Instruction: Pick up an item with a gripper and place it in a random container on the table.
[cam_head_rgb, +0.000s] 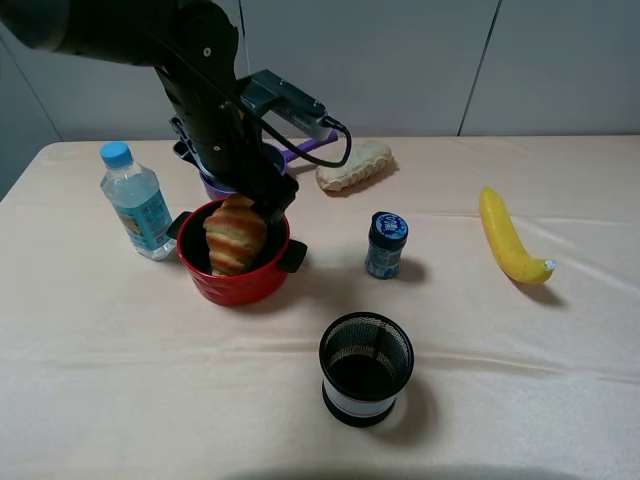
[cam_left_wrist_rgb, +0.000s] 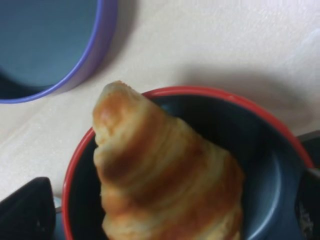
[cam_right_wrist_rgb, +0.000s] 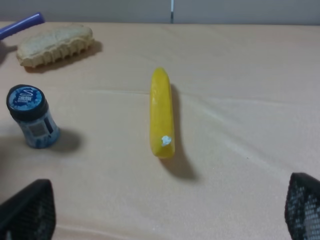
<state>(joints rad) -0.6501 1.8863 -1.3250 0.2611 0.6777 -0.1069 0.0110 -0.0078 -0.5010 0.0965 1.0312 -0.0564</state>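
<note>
The golden-brown striped croissant (cam_head_rgb: 235, 235) stands on end inside the red pot (cam_head_rgb: 235, 285), one tip leaning over the rim. My left gripper (cam_head_rgb: 258, 205) hangs just above the pot's far side on the beige table (cam_head_rgb: 500, 400). In the left wrist view the croissant (cam_left_wrist_rgb: 165, 175) sits in the pot (cam_left_wrist_rgb: 210, 91) between the left gripper's (cam_left_wrist_rgb: 170, 212) fingers, which stand wide apart and clear of it, so it is open. My right gripper (cam_right_wrist_rgb: 165, 215) is open and empty above the cloth near the banana; it is out of the high view.
A purple pan (cam_head_rgb: 305, 148) sits just behind the pot, partly hidden by the arm; its rim shows in the left wrist view (cam_left_wrist_rgb: 102, 45). A water bottle (cam_head_rgb: 138, 205), pale bread loaf (cam_head_rgb: 355, 165), blue-lidded jar (cam_head_rgb: 386, 244), banana (cam_head_rgb: 510, 240) and black mesh cup (cam_head_rgb: 366, 368) stand around.
</note>
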